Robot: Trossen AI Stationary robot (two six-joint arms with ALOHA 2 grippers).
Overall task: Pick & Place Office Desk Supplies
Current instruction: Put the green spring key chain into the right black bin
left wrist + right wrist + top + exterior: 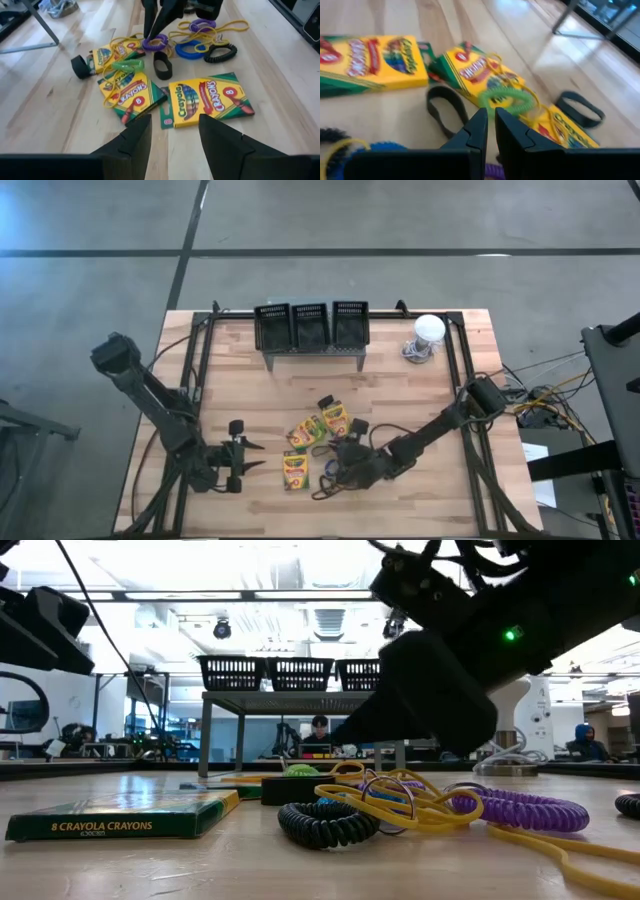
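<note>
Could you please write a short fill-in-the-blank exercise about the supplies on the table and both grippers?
1. The right gripper, its fingers nearly shut, points down at the ___ coil loop.
2. The green coil loop lies on top of a ___ box.
3. The three black mesh bins sit on a grey ___.
4. The left gripper waits with its fingers ___.

Missing words: purple; crayon; stand; open

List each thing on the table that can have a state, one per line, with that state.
Left tool: open, empty, short of the supplies.
Right tool: shut, empty, low over the pile of loops.
Nearest yellow-and-green cardboard crayon box: flat, shut.
Green coiled plastic loop: lying on a crayon box.
Three black mesh bins on the grey stand: upright; contents not visible.
</note>
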